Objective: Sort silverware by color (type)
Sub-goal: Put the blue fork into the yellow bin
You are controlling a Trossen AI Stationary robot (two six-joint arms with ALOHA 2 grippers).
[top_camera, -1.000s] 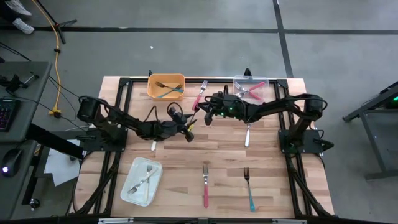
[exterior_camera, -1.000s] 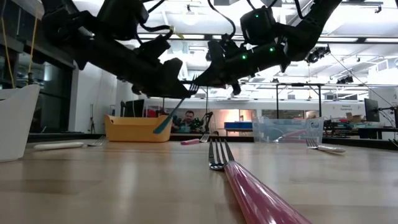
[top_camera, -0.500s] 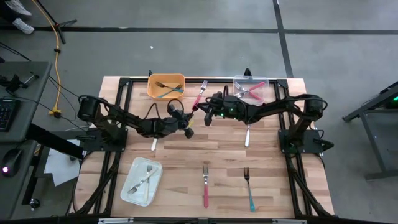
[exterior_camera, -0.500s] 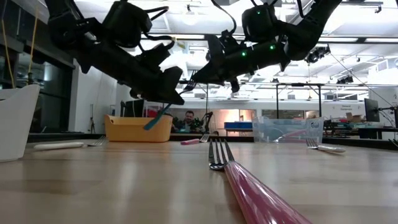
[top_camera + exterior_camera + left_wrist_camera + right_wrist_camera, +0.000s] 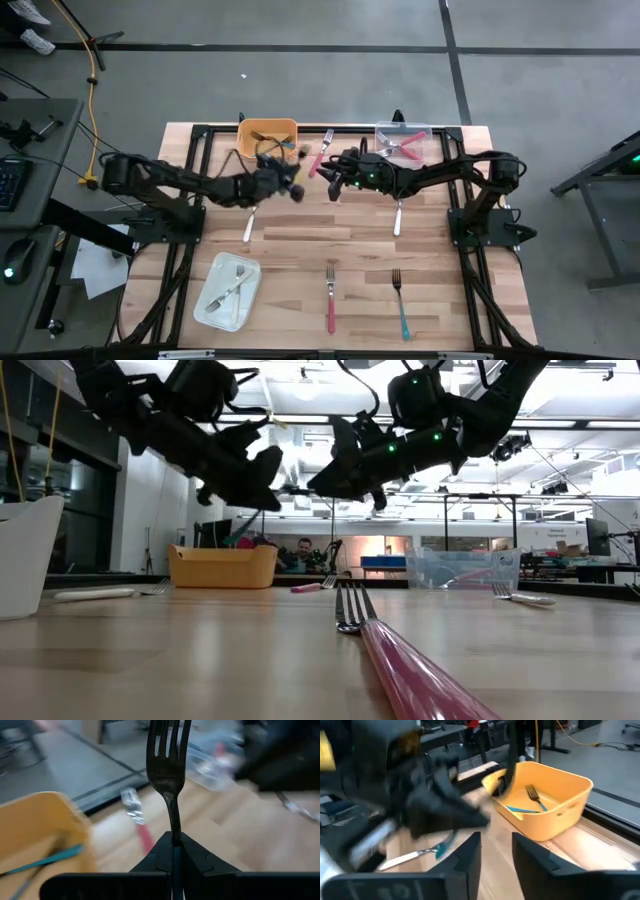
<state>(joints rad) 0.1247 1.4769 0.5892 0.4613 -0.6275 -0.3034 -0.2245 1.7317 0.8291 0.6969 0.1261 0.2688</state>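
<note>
High view: left tool was held just in front of the yellow bin, clenched on a teal fork. Right tool hung beside it mid-counter, released.

Low view: both tools were raised well above the counter; a pink fork lay nearest the camera.

Left wrist view: fork was pinched upright between the fingers.

Right wrist view: fingers were seen apart, nothing between; another teal fork lay in the bin.
</note>
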